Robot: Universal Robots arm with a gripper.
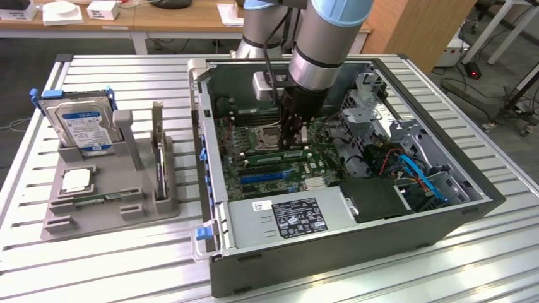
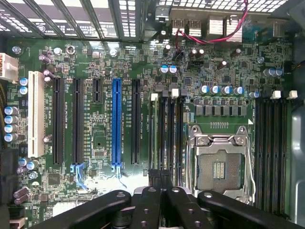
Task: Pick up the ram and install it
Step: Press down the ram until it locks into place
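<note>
My gripper (image 1: 295, 140): pressed together, reaching down inside the open computer case over the motherboard, beside the processor socket; from my wrist, the black fingers (image 2: 164, 191) meet over a thin board edge standing in a memory slot, but I am not pinching it.
Holder rack (image 1: 110, 211): grey, on the slatted table at the exterior view's left, well apart from the case.
Hard drive (image 1: 82, 129): silver, upright in the rack, blue-and-white label; its writing is too small for me to read.
Processor chip (image 1: 76, 180): small silver square lying flat in the rack, below the drive.
Ram (image 1: 158, 165): one green stick standing on edge in the rack's front slot.
Computer case (image 1: 337, 265): lying open on the table.
Power supply label (image 1: 288, 216): black with white print and round marks; illegible.
Motherboard (image 2: 100, 138): green, with one white, several black and one blue expansion slot (image 2: 116, 124); tiny white lettering beside the slots, unreadable.
Processor socket (image 2: 218, 164): empty, metal frame around it.
</note>
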